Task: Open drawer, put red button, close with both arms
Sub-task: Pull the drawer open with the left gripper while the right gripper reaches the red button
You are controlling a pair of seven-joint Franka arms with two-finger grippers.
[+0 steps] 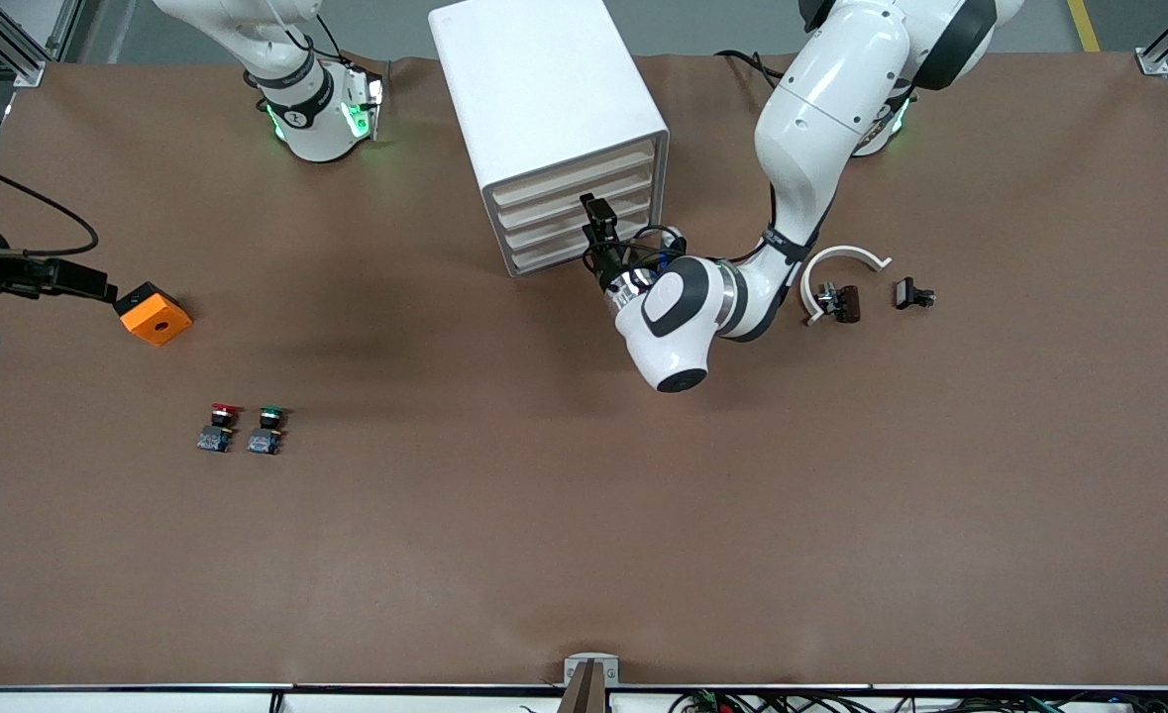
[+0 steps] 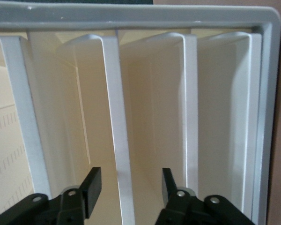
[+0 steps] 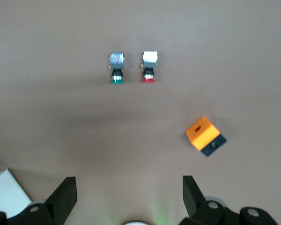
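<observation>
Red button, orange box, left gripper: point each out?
red button [image 1: 224, 409], front view, on its red cap.
orange box [image 1: 155, 314], front view, on its top face.
left gripper [image 2: 129, 185], left wrist view, midway between its open fingertips, at the cabinet's drawer fronts.

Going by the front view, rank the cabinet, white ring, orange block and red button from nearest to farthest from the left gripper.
Left gripper, open, at the drawer fronts.
1. Cabinet: right at it.
2. White ring: toward the left arm's end.
3. Orange block, red button: toward the right arm's end, too close to call.
</observation>
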